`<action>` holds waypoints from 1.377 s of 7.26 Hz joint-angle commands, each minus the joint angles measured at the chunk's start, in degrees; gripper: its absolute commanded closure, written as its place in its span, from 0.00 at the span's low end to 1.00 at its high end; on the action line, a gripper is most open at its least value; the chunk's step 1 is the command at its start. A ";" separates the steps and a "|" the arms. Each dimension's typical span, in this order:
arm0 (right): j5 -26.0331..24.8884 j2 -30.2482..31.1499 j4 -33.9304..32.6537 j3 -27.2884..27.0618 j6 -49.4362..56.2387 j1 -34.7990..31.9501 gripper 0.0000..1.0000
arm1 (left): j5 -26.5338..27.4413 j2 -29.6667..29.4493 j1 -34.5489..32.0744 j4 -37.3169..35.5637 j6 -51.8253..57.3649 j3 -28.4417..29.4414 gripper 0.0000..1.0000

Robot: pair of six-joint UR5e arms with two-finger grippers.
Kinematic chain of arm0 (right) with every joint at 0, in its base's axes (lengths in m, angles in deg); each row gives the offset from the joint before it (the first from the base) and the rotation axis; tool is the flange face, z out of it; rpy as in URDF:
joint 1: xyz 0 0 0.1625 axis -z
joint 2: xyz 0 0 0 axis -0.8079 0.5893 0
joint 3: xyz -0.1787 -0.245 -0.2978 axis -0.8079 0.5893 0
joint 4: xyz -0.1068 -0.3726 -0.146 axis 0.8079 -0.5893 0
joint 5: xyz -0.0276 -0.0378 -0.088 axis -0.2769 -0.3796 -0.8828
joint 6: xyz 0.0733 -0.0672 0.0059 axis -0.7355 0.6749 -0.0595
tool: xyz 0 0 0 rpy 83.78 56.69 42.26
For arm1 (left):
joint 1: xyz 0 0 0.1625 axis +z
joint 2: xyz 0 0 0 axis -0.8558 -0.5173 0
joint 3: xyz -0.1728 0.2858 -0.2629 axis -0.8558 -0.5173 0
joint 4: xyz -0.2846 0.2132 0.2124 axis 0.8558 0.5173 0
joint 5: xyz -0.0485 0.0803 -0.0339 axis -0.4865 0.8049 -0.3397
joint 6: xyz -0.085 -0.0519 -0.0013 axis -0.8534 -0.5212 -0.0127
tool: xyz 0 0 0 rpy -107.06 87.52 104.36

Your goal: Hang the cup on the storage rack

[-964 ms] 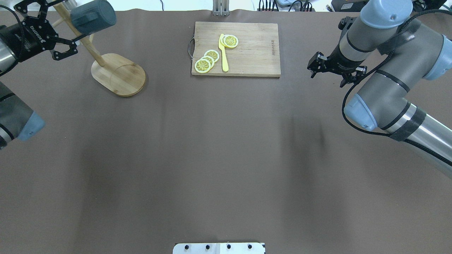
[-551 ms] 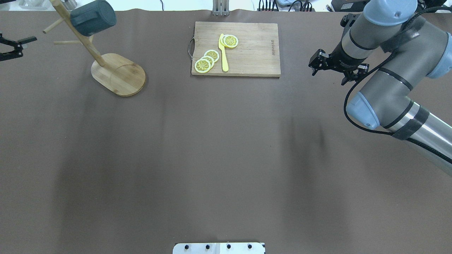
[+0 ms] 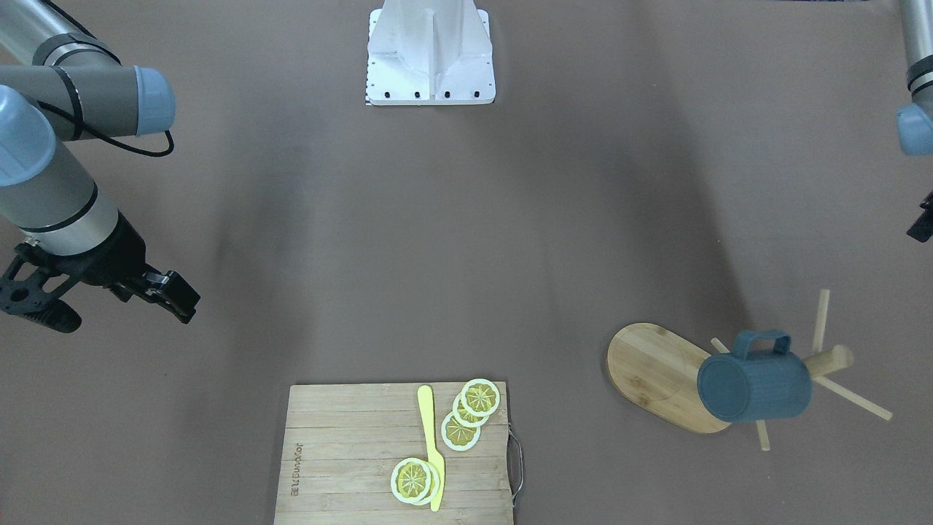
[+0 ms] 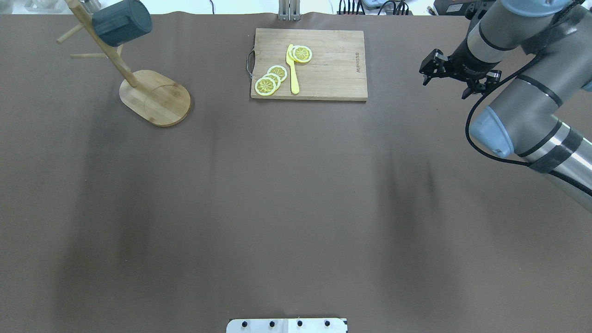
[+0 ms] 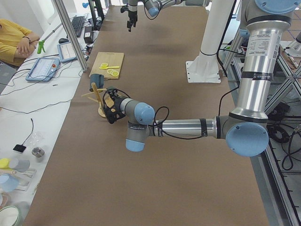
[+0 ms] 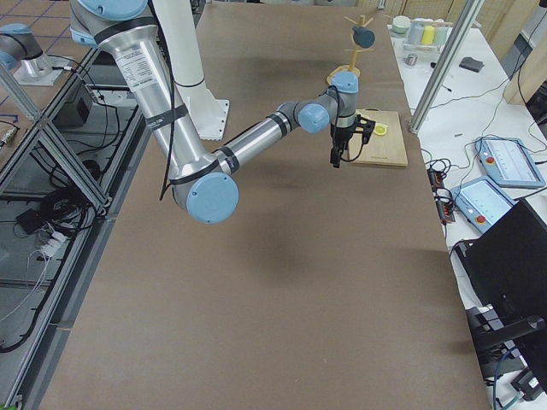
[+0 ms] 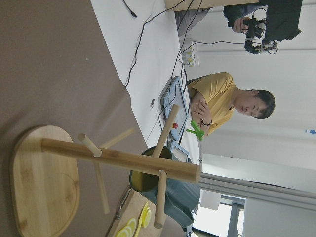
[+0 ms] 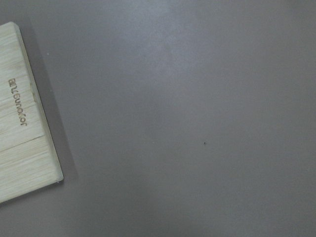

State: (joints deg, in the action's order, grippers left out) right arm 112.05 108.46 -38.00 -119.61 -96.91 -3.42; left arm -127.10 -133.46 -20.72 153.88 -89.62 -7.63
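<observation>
Right gripper point(image 4: 444, 89) of mine hangs spread wide, holding nothing, at the overhead view's upper right. My left gripper point(image 5: 111, 109) is wide open in the side view. Dark teal ribbed cup point(image 4: 121, 22) hangs on the light bamboo mug tree point(image 4: 155, 97), upper left, post top cut off.

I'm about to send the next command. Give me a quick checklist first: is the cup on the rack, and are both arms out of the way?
1. The cup is up on the storage rack, off the table: ok.
2. The handle is seated deep on the storage rack: cannot tell.
3. The storage rack stands upright on the table: ok.
4. The left pincer is apart from cup and storage rack: ok.
5. The left pincer is open: ok.
6. The right pincer is open, empty, and beside the cutting board: ok.
</observation>
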 commanded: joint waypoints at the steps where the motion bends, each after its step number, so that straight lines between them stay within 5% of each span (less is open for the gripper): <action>1: -0.23 3.15 -0.01 -2.93 6.41 -4.54 0.00 | -1.24 2.69 -3.91 -9.51 31.36 -0.12 0.01; 3: 0.90 9.20 -0.01 -5.13 17.92 -10.94 0.00 | -0.54 3.32 -7.77 -21.11 58.02 -0.03 0.01; 7: 0.82 16.86 -0.10 -5.76 36.20 -19.75 0.00 | 7.79 7.18 -8.85 -29.75 87.50 -0.21 0.01; 10: 3.45 19.86 -0.45 -4.54 45.81 -23.88 0.00 | 5.72 6.23 -8.76 -45.27 90.31 -1.52 0.01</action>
State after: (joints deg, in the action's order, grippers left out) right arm 114.28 127.09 -38.23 -124.86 -55.02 -25.43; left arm -120.00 -126.79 -29.58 115.70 -0.27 -8.51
